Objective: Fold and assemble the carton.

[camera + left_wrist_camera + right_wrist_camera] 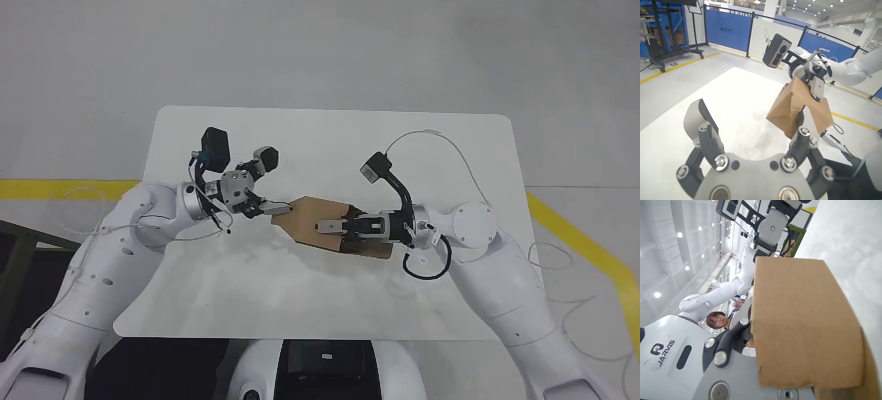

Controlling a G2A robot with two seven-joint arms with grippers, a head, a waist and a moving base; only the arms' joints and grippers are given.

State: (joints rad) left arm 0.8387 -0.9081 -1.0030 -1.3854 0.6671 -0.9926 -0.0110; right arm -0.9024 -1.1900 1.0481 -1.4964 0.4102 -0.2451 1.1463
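Observation:
A brown carton point(335, 228), partly folded, is held above the middle of the white table point(450, 290). My right gripper point(345, 227) is shut on it, with one finger point(817, 91) lying flat on its upper face. In the right wrist view the carton point(802, 321) covers the fingers. My left gripper point(272, 183) stands wide open at the carton's left end. One of its fingertips point(804, 113) touches the carton point(791, 106) near the folded end, while the other finger point(702, 117) stands apart over bare table.
A thin white cable point(450, 150) loops over the table's back right. Around the carton the tabletop is bare white surface. Yellow floor lines point(60, 187) run past both sides of the table.

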